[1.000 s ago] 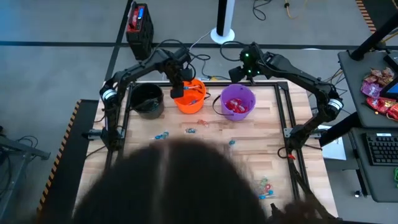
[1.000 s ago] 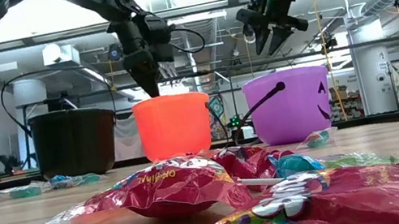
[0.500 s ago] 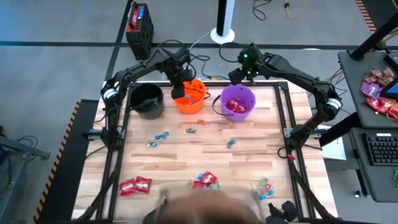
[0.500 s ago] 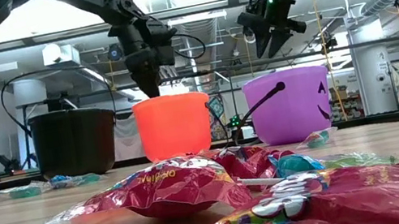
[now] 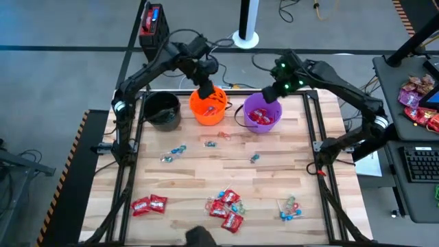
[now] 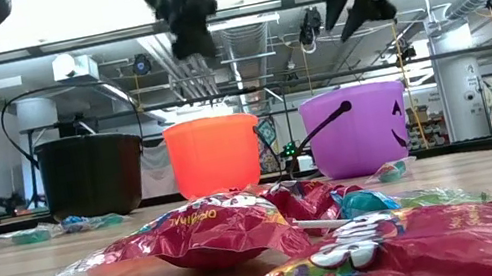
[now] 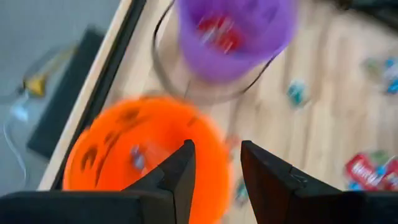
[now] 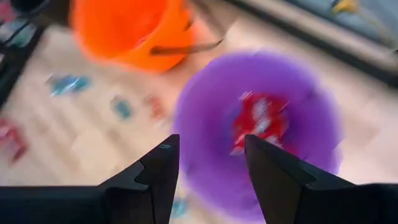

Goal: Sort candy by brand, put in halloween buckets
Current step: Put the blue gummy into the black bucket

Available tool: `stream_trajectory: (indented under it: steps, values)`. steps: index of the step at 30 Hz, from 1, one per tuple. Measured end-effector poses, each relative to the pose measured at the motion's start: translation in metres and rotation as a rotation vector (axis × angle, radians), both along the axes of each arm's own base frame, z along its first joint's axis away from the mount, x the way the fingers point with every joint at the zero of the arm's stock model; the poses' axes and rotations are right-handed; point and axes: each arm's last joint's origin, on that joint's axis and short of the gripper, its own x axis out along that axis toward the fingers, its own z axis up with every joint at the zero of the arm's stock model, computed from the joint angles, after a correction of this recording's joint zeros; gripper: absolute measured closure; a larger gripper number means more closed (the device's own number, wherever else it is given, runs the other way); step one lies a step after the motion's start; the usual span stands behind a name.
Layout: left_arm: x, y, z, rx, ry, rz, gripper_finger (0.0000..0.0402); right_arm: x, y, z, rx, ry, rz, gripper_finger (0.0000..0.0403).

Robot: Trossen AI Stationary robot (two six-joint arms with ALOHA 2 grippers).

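Left gripper (image 5: pixel 204 84) hangs right over the round orange plastic pumpkin pail (image 5: pixel 208 105), fingers apart with nothing between them. Right gripper (image 5: pixel 273 90) sits above the round purple plastic pail (image 5: pixel 262 112), fingers spread too and empty, with red packets showing inside that pail. Near the front edge of the wooden table (image 5: pixel 192 175) lie flat red candy packets (image 5: pixel 226 204), then tiny blue twist-wrapped pieces (image 5: pixel 175 151) mid-table. Round black plastic pail (image 5: pixel 162 110) stands at the back, beside the orange one.

A pale wooden table (image 5: pixel 206 175) carries three buckets (image 5: pixel 209 106) at twelve o'clock, with scattered candy (image 5: pixel 225 204) toward six o'clock and centre.
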Motion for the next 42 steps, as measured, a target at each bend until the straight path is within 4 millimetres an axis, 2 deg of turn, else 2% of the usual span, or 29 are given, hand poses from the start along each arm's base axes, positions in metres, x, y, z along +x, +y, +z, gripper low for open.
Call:
stream_trajectory:
  steps: [3,8,10,13,18,25,29,32,35,38,42]
  values:
    - [0.012,-0.028,0.027,0.064,-0.068,-0.012,0.0296,0.004,0.024,0.007,0.023,-0.021,0.045,0.0229]
    - [0.024,-0.086,0.044,0.067,-0.120,-0.085,0.0303,0.023,0.073,0.008,0.086,-0.007,0.167,0.0229]
    - [0.025,-0.110,0.050,0.101,-0.106,-0.105,0.0304,0.028,0.094,0.003,0.119,0.045,0.213,0.0229]
    - [0.026,-0.139,0.056,0.161,-0.107,-0.133,0.0306,0.034,0.119,-0.010,0.202,0.138,0.192,0.0229]
    - [0.021,-0.170,0.067,0.181,-0.138,-0.211,0.0306,0.038,0.153,-0.035,0.246,0.241,0.139,0.0229]
    - [-0.002,-0.178,0.086,0.197,-0.180,-0.218,0.0306,0.019,0.167,-0.085,0.292,0.415,-0.039,0.0229]
    - [-0.021,-0.185,0.094,0.200,-0.199,-0.231,0.0307,0.016,0.168,-0.114,0.338,0.397,-0.159,0.0229]
    - [-0.032,-0.195,0.085,0.190,-0.198,-0.253,0.0308,0.018,0.169,-0.131,0.417,0.397,-0.230,0.0229]
    - [-0.038,-0.207,0.068,0.177,-0.250,-0.263,0.0312,0.026,0.170,-0.140,0.427,0.386,-0.276,0.0229]
    - [-0.057,-0.215,0.055,0.152,-0.337,-0.244,0.0318,0.035,0.168,-0.141,0.368,0.374,-0.341,0.0229]
    - [-0.089,-0.216,0.041,0.111,-0.418,-0.180,0.0324,0.051,0.165,-0.143,0.300,0.363,-0.370,0.0226]
